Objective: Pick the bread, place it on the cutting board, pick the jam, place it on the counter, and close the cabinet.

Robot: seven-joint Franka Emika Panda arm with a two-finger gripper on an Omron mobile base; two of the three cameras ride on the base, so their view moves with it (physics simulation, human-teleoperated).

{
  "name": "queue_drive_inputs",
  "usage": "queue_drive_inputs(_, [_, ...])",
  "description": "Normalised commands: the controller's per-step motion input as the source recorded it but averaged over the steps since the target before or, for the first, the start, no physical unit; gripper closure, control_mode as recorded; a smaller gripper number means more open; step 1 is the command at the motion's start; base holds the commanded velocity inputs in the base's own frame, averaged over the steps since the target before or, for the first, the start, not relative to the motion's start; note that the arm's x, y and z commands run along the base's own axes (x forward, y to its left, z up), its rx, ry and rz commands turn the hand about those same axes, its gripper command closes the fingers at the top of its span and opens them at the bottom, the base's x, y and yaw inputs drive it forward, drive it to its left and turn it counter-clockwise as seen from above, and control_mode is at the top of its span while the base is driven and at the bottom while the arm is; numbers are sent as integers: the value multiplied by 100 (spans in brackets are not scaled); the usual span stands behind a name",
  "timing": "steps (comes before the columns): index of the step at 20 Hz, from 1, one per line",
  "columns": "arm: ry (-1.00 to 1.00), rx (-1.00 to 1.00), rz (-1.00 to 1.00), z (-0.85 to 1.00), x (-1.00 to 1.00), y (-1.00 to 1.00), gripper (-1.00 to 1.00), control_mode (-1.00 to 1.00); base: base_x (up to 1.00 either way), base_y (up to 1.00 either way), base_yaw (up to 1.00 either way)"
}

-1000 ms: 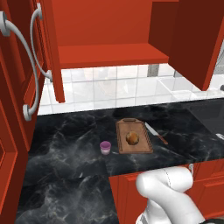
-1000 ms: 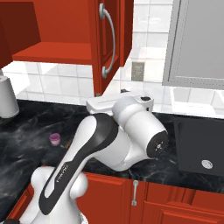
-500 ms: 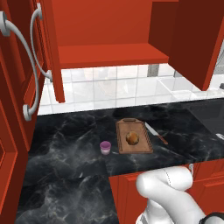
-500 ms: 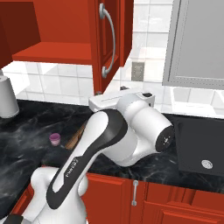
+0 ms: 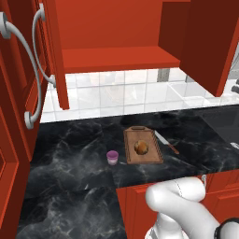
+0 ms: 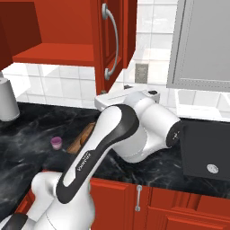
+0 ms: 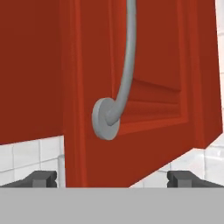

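My two-finger gripper is spread wide and holds nothing; its dark tips sit below the bottom edge of the open red panelled cabinet door. Just beyond, the curved silver handle ends in a round foot. To close well, I judge I should press flat on the panel face beside that foot, not hook the handle. Farther off, the round golden-brown roll lies on the rimmed wooden cutting board, the purple jam jar beside it on the black marble counter.

No text, label, brand, number or sign can be read on anything here.
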Motion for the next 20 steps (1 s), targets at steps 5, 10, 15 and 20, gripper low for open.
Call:
queue_drive_inputs(5, [0, 0, 5, 1, 14, 0, -100, -100, 0, 0, 0])
queue_drive_inputs(10, [0, 0, 6, 2, 18, 0, -100, -100, 0, 0, 0])
queue_drive_inputs(15, [0, 0, 7, 3, 25, 0, -100, -100, 0, 0, 0])
queue_drive_inputs(20, [0, 0, 4, 9, 35, 0, -100, -100, 0, 0, 0])
